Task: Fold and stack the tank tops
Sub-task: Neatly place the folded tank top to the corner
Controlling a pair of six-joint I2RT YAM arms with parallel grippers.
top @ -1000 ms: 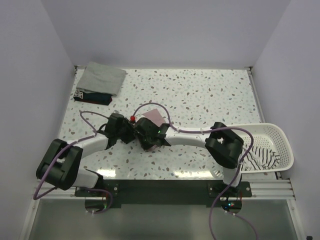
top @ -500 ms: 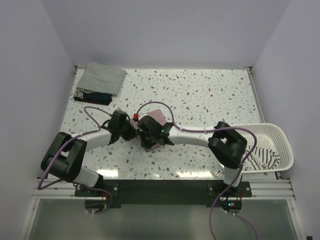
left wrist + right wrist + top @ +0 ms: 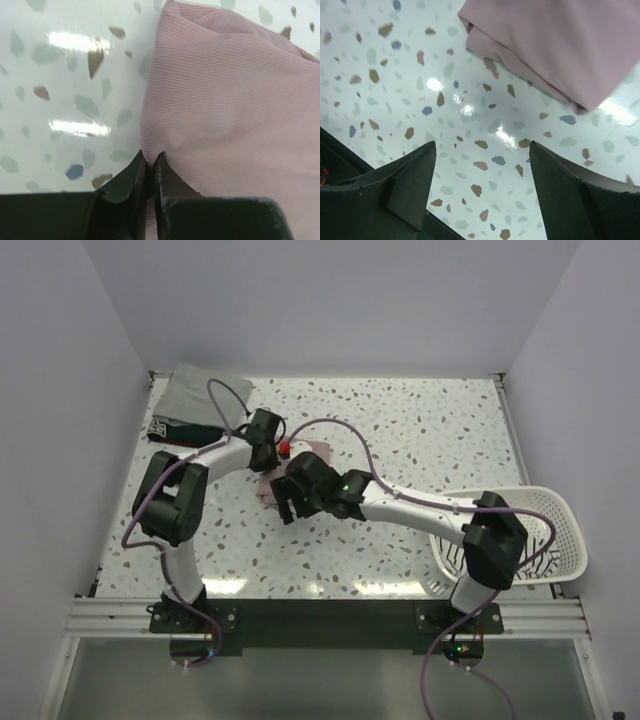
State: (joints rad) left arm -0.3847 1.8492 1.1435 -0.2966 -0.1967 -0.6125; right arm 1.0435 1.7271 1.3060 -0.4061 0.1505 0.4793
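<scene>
- pink tank top [image 3: 225, 90]: lies on the speckled table [image 3: 420, 440], left of centre in the top view. It sits higher in the frame than the white slotted basket [image 3: 555, 502], which is at the lower right edge of the table. In the right wrist view its corner shows doubled layers, one edge stacked on another.
- right gripper [image 3: 482, 150]: hovers over bare table at the lower edge of the pink garment in the top view. Its fingers [image 3: 410, 185] are spread wide apart with nothing between them. In its wrist view the pink fabric fills the upper right of the frame, clear of both fingertips.
- left gripper [image 3: 150, 167]: positioned at the left side of the same garment in the top view. Its fingertips are pressed together and clamp the left edge of the ribbed pink cloth. The fabric puckers into a small crease where the tips meet. In its wrist view the cloth covers the right half of the frame and bare table covers the left half.
- grey-green tank top [image 3: 190, 390]: folded, in the upper left corner of the table, well apart from the pink one. A purple arm cable crosses in front of its right side.
- dark navy tank top [image 3: 185, 432]: lies under the grey-green one. Its lower edge sticks out toward the bottom of the frame, with a white label at its left end.
</scene>
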